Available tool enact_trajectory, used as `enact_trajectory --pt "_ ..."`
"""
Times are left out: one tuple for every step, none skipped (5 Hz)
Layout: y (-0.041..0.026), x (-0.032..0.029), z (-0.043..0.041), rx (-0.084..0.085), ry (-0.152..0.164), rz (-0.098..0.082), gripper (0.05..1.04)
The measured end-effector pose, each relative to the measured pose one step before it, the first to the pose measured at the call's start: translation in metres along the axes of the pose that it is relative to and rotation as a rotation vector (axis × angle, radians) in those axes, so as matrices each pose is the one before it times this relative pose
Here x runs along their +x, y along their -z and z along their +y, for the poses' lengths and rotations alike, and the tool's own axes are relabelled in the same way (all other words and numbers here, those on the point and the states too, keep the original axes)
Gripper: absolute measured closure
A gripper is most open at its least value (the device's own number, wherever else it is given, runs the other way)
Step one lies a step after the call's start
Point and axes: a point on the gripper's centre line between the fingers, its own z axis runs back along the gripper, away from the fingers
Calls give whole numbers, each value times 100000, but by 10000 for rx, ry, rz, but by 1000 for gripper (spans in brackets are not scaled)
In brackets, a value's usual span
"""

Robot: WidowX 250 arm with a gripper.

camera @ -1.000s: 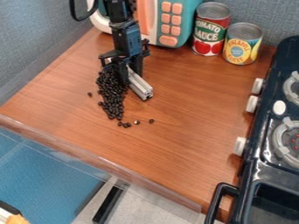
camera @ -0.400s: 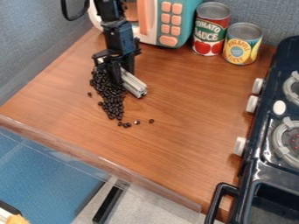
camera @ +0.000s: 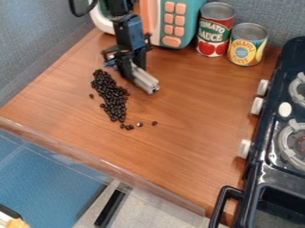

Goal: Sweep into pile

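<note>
The fingers (camera: 126, 70) were clamped on a metal bar (camera: 146, 81) that slanted down to their right. Below them the wooden tabletop (camera: 179, 133) ran on to its long front edge (camera: 101, 164), well apart from the fingers. Wood also stretched from their right side to the stove (camera: 262, 171). On their left lay a narrower strip, ending at the blue wall (camera: 35, 44).

The dark beans (camera: 113, 100) were heaped in a long pile just below and left of the fingers, with a few strays beside it and at its lower end. A moment earlier the bar had been up against the pile; it had since moved right and up, opening a gap and baring the upper beans. The nearby strays had stayed put.

Behind the fingers stood a toy microwave (camera: 173, 22), blocking the way back. Two cans, one red (camera: 215, 31) and one yellow (camera: 246, 46), stood farther right, along the back wall (camera: 262, 11).
</note>
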Motion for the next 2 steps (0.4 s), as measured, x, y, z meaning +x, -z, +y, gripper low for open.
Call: enact_trajectory --pt "-819 909 1156 277 191 -266 696" --pt "74 1263 788 59 296 -308 696"
